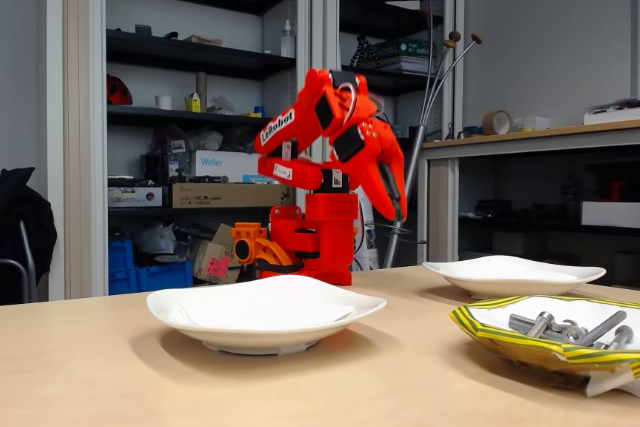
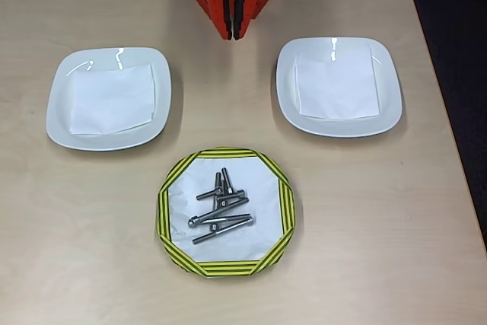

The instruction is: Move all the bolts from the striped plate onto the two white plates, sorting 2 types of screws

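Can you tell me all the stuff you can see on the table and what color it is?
Table: one, light wood, under everything.
White plates: two, glossy white, one at left and one at right in the overhead view; each has a white paper square lying in it.
Striped plate: one, yellow and dark green rim, white middle, at the near middle of the table.
Bolts: a small grey metal pile, exact count hard to tell, all on the striped plate.
Shelves: dark, with boxes, behind the table.
Robot arm: one, orange-red, at the far edge, folded.
Tool: orange-red, tips together, above bare table.
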Robot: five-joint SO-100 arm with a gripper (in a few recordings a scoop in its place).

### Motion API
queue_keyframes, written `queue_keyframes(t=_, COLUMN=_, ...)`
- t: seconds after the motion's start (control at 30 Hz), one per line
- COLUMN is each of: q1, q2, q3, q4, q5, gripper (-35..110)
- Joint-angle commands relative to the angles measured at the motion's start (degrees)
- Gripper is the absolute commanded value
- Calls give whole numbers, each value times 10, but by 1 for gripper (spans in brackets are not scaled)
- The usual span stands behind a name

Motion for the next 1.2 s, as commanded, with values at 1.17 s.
queue_keyframes(t=1.17, q1=-33, q2=-910, q3=-680, q4=-171, q5=-560, gripper=18)
